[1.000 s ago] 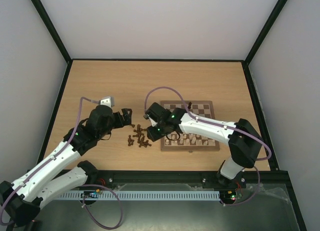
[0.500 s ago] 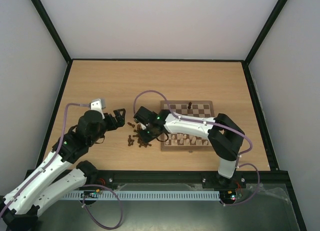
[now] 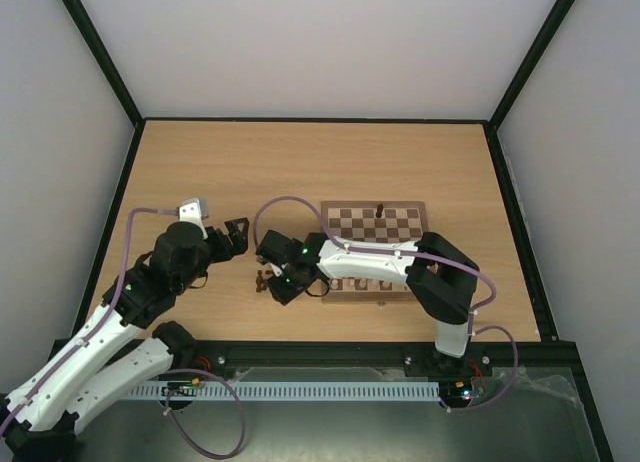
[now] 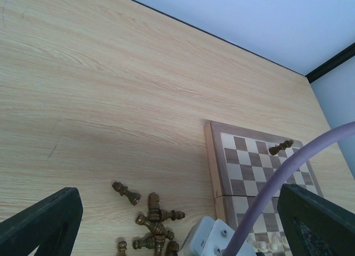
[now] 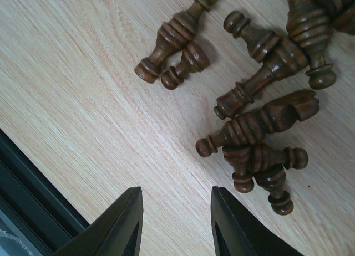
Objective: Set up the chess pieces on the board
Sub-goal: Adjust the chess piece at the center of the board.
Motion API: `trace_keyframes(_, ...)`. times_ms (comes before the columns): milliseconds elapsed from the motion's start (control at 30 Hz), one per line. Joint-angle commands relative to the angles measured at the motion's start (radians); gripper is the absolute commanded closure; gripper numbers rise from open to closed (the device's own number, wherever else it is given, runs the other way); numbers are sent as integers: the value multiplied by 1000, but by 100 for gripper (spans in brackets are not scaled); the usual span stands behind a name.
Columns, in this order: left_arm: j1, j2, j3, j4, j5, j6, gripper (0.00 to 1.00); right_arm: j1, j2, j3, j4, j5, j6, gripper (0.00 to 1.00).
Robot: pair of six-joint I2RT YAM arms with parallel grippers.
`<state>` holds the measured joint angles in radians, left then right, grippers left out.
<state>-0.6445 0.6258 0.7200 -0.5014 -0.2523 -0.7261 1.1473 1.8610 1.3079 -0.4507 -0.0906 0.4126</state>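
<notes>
Board (image 3: 402,222) front rows (under right arm (image 3: 370,265))

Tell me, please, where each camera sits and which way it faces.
Top external: fixed above and behind the bases, looking down on the table, the board and both arms, with left claw and right claw.
Left wrist: on the left arm, looking across the table toward the board; its own fingers frame the bottom corners.
Right wrist: on the right arm, looking closely down at loose dark pieces; its fingers show below.
Shared: both wrist views show that dark heap.
</notes>
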Motion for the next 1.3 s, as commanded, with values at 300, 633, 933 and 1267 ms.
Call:
trace_keyframes(300, 6, 10, 7, 0, -16, 2, 1, 4, 87, -18, -30, -20, 13, 64)
trace_keyframes(633, 6, 7, 6, 0, -18, 1, 1, -37, 126, 12, -25, 37, 17, 61)
trace_keyframes(933, 6, 4, 4, 0, -12, 0, 1, -89, 121, 49, -28, 59, -1, 55)
trace_keyframes(1267, 6, 9, 2, 6, -9, 2, 1, -99, 64, 81, -52, 97, -8, 52)
